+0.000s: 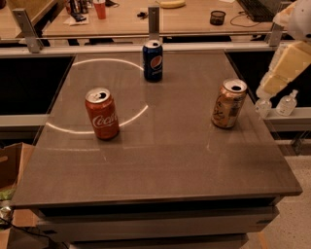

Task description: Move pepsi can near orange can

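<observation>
**Inspector:** Camera view. Report the gripper first.

**Assistant:** The gripper (264,104) is at the right edge of the frame, on the end of a cream-coloured arm that slants down from the upper right corner. It hangs just off the right side of the table (165,160), higher than the orange can (229,103) and to that can's right, apart from it. Whether it is open or closed I cannot tell from this view. It grasps none of the cans; all three stand free on the table.

**Inspector:** Position of the pepsi can?

**Assistant:** The pepsi can (152,60) stands upright near the far edge of the table, about mid-width, logo facing the camera. It sits just inside the right side of a thin white ring of light (137,115) cast on the surface. The orange can is upright near the right edge, nearer the camera, well apart from the pepsi can.

**Inspector:** Other items, and anything in the way?

**Assistant:** A red Coca-Cola can (102,113) stands upright on the left half, on the near arc of the ring, on the opposite side of the pepsi can from the orange can. A small clear bottle (286,103) rests on a ledge beyond the right edge, just beside the gripper. A metal post (154,19) rises directly behind the pepsi can. On the far desk lie a banana (172,4) and a black cup (217,17). A cardboard box (9,165) sits at lower left.
</observation>
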Robot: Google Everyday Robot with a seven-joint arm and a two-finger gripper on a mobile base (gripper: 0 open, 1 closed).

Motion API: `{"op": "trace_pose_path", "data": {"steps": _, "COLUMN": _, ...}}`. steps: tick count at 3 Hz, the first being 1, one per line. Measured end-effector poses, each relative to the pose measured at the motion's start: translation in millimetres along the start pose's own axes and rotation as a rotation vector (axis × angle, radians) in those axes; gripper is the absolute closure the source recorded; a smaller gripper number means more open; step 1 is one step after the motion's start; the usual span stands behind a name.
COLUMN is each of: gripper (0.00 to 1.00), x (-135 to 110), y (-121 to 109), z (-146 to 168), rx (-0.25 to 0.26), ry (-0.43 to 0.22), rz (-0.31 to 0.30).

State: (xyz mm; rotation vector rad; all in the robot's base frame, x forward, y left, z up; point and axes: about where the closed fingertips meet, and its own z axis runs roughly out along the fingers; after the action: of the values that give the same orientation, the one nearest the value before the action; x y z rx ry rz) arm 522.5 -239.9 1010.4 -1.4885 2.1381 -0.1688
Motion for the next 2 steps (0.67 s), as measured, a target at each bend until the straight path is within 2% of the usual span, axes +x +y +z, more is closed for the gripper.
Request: {"op": "trace_pose_path", "data": {"steps": 2, "gripper": 0.0, "x": -13, "y": -72, "z": 25, "rx": 0.084, "ry": -0.172, "rz": 0.074}}
